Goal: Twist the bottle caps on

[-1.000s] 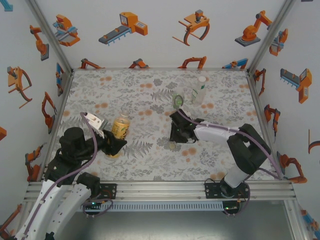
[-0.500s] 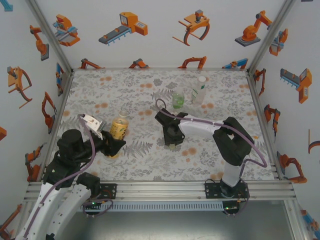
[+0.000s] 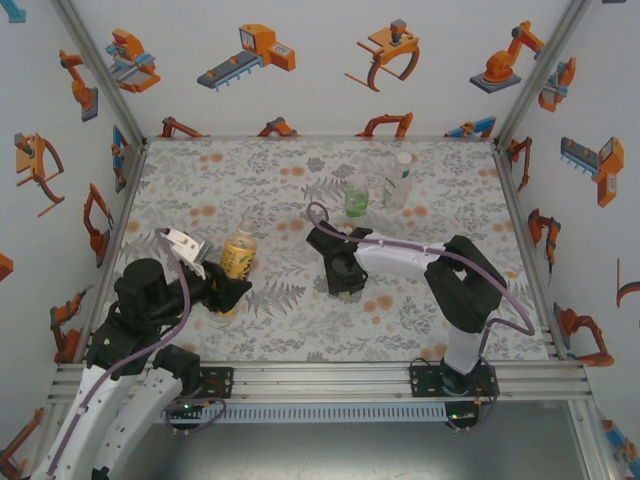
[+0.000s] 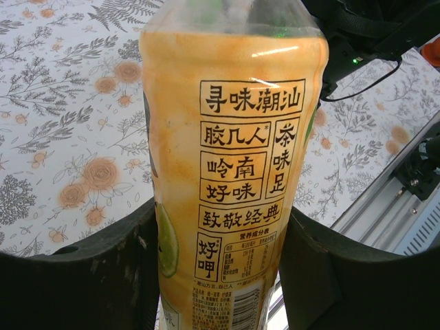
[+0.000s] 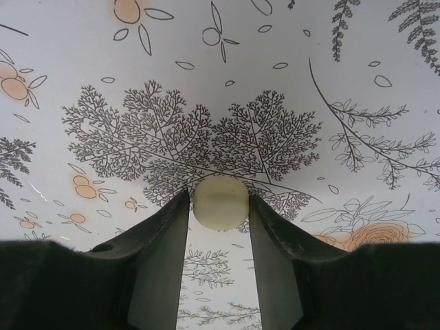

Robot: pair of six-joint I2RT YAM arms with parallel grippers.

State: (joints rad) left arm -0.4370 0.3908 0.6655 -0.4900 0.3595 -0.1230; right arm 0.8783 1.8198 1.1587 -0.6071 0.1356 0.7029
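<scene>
In the top view the left gripper [image 3: 228, 292] holds the amber bottle [image 3: 240, 252] low on its body. The bottle is held upright above the table [image 3: 250, 180], at about 8 o'clock from the table's middle, and the gripper reaches it from about 7 o'clock. In the left wrist view the left gripper [image 4: 220, 234] has its two dark fingers [image 4: 103, 275] pressed on both sides of the amber bottle [image 4: 230, 137], so it is closed on the bottle and open only as wide as the bottle's body. The label with dark characters faces this camera.

The right gripper [image 3: 343, 283] points down at the table near its middle, at about 6 o'clock from the green bottle [image 3: 357, 197]. In the right wrist view the right gripper [image 5: 220, 206] is nearly closed, and the pale cap [image 5: 220, 201] sits between the fingertips, touching both fingers [image 5: 158, 261]. I cannot tell if the cap rests on the table or is lifted a little.

The green bottle stands upright at about 1 o'clock from the middle of the table. The clear bottle [image 3: 399, 180] stands just beside it, at about 2 o'clock from it. Both are well apart from the amber bottle.
</scene>
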